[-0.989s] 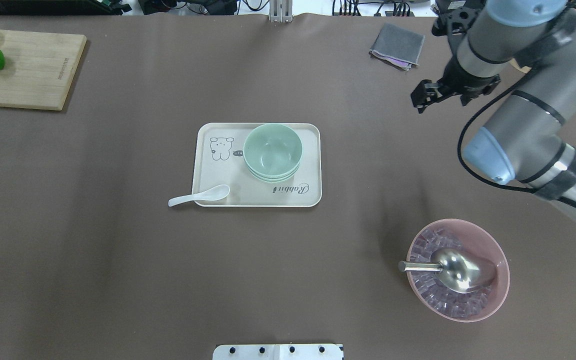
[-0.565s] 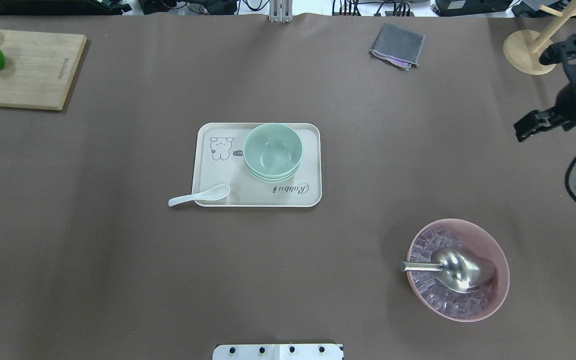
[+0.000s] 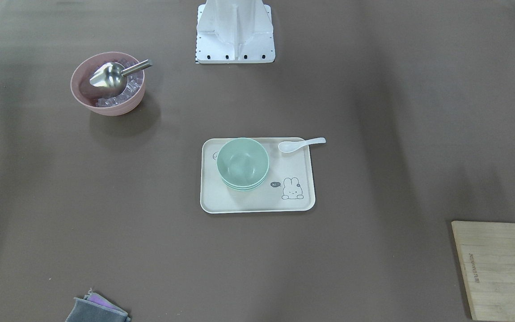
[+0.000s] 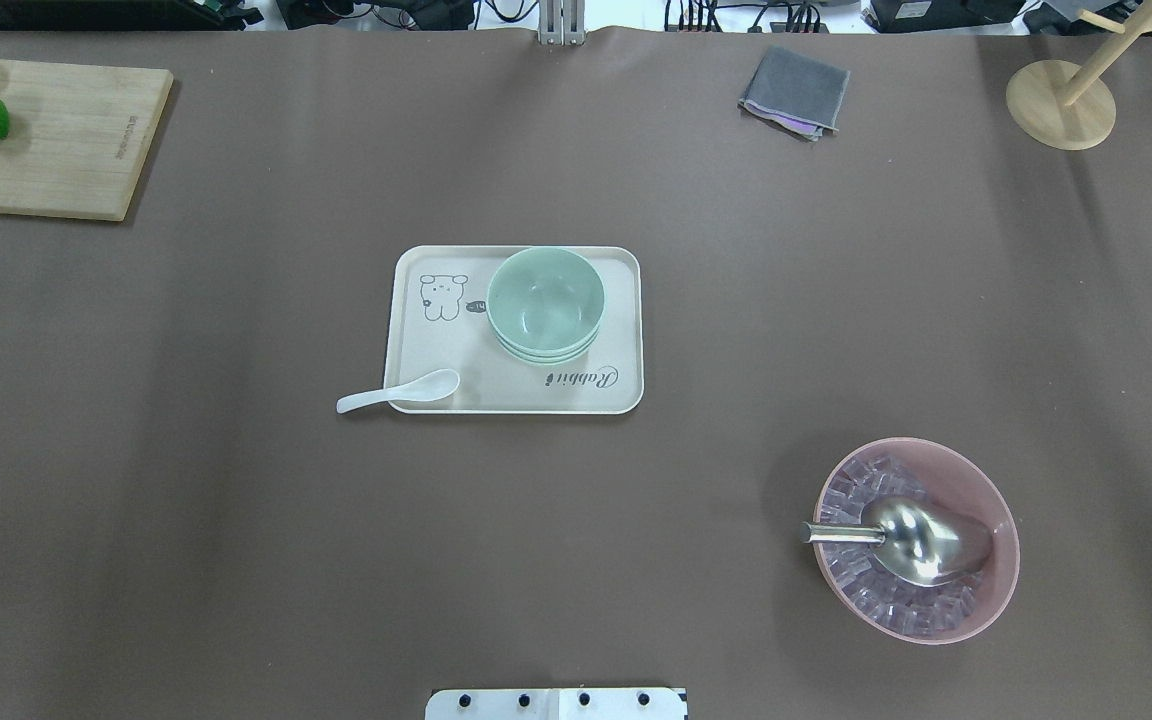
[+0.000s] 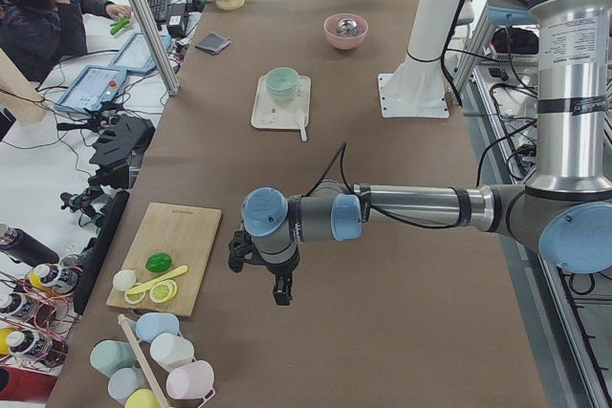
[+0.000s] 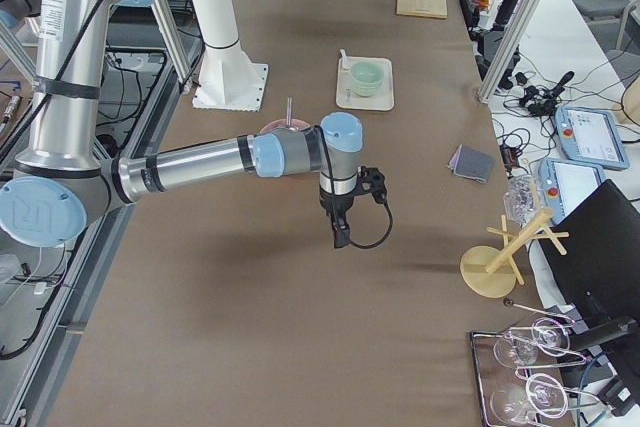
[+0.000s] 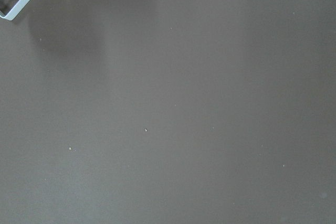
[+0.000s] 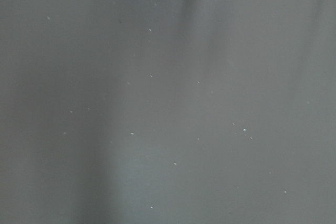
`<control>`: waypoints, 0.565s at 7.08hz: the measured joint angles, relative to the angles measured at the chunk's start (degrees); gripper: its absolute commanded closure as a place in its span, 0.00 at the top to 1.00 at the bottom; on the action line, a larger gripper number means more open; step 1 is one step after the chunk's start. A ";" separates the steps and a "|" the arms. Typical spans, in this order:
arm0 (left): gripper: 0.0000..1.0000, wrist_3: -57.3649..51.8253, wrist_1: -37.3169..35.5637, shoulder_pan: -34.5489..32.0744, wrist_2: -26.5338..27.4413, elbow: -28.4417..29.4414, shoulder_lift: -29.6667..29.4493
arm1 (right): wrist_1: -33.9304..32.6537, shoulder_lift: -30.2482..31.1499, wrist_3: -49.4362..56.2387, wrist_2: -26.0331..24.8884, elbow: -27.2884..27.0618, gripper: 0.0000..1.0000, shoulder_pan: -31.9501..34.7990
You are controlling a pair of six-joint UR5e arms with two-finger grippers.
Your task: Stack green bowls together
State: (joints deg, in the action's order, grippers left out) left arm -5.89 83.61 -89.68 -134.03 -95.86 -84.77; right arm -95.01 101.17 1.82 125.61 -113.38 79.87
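Note:
The green bowls [image 4: 545, 305] sit nested in one stack on the cream tray [image 4: 436, 350] at the table's middle, also seen in the front-facing view as the green bowls [image 3: 242, 163]. No gripper touches them. My left gripper [image 5: 280, 293] hangs over the bare mat far from the tray, near the cutting board [image 5: 172, 255]. My right gripper [image 6: 340, 237] points down over the mat at the other end of the table. Both show only in the side views, so I cannot tell whether they are open or shut. Both wrist views hold only brown mat, save for a corner of a white rack in the left one.
A white spoon [image 4: 398, 391] lies across the tray's front-left corner. A pink bowl [image 4: 986, 500] with ice cubes and a metal scoop [image 4: 921, 540] stands front right. A grey cloth [image 4: 794, 92] and a wooden rack base [image 4: 1056, 105] are at the back right. A person [image 5: 38, 16] sits beside the table.
My right arm has swung away to the right and out of the overhead view. The bowl stack, tray and spoon have not moved.

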 measured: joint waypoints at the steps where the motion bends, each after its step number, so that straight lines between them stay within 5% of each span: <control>1: 0.99 0.00 0.01 0.01 0.00 0.02 -0.01 | -0.02 1.99 2.71 0.69 0.17 1.00 1.93; 4: 0.99 0.41 -0.30 0.18 -0.20 0.66 -0.04 | -0.01 5.06 4.47 5.81 2.66 1.00 7.41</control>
State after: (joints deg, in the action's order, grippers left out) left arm -5.48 83.31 -89.50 -134.23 -95.20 -84.81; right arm -95.02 106.23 6.29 131.42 -110.72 87.28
